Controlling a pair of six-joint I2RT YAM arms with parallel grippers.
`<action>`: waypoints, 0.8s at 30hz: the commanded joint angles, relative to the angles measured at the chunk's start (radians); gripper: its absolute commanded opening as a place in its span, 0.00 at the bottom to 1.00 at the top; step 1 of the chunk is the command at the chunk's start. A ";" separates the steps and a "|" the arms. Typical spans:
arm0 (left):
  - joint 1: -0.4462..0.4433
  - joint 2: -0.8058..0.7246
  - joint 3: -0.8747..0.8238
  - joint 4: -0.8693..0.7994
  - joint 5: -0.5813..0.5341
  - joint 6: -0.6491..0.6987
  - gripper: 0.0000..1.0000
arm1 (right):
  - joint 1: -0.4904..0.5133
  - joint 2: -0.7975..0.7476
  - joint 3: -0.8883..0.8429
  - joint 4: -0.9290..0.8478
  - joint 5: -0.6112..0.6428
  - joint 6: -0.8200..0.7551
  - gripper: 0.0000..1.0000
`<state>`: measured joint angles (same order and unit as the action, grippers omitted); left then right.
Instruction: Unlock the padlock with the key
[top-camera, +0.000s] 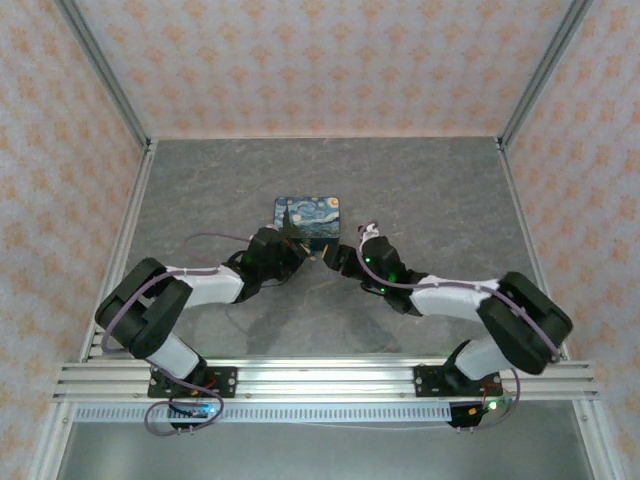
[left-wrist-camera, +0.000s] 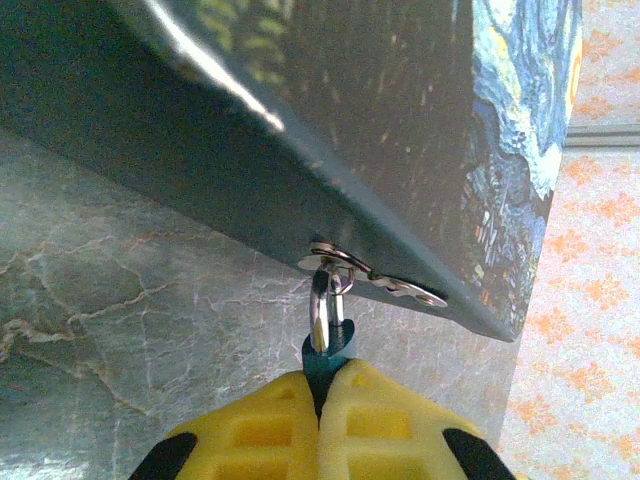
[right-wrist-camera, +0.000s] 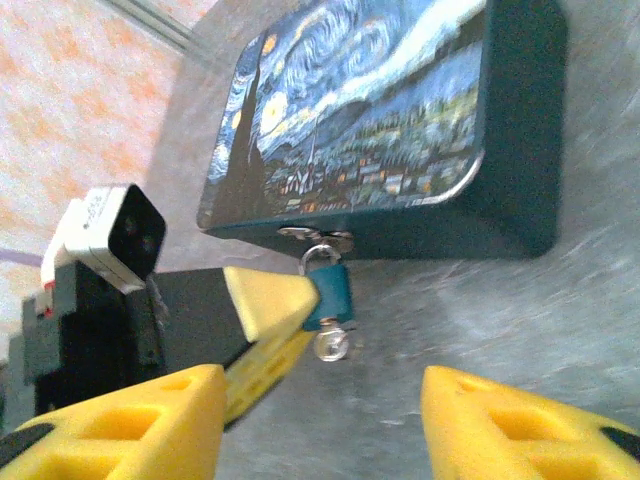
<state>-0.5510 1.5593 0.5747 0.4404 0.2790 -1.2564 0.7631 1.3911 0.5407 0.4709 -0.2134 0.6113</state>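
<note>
My clenched left tool hides most of the padlock, gripping its body under the tin's clasp. The key hangs below it, blurred. My right tool stands released, near the tin.

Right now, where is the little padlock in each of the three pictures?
Top external: too small to make out; look at the near edge of the tin.
Left wrist: lower centre, the padlock hangs from the tin's clasp, pinched by the left gripper.
Right wrist: centre, the padlock sits just below the tin's front edge, with the key under it.
Shared landmark: the starry-night tin.
</note>
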 joint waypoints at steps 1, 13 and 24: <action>-0.007 -0.030 0.034 -0.051 -0.026 -0.038 0.07 | 0.011 -0.082 0.042 -0.235 0.090 -0.365 0.58; -0.007 -0.040 0.065 -0.109 -0.009 -0.065 0.05 | 0.201 -0.010 -0.045 -0.033 0.334 -1.192 0.64; -0.007 -0.045 0.076 -0.123 0.003 -0.074 0.04 | 0.223 0.250 0.026 0.191 0.390 -1.332 0.65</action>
<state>-0.5522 1.5509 0.6224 0.3466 0.2806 -1.3132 0.9813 1.6138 0.5308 0.5472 0.1368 -0.6659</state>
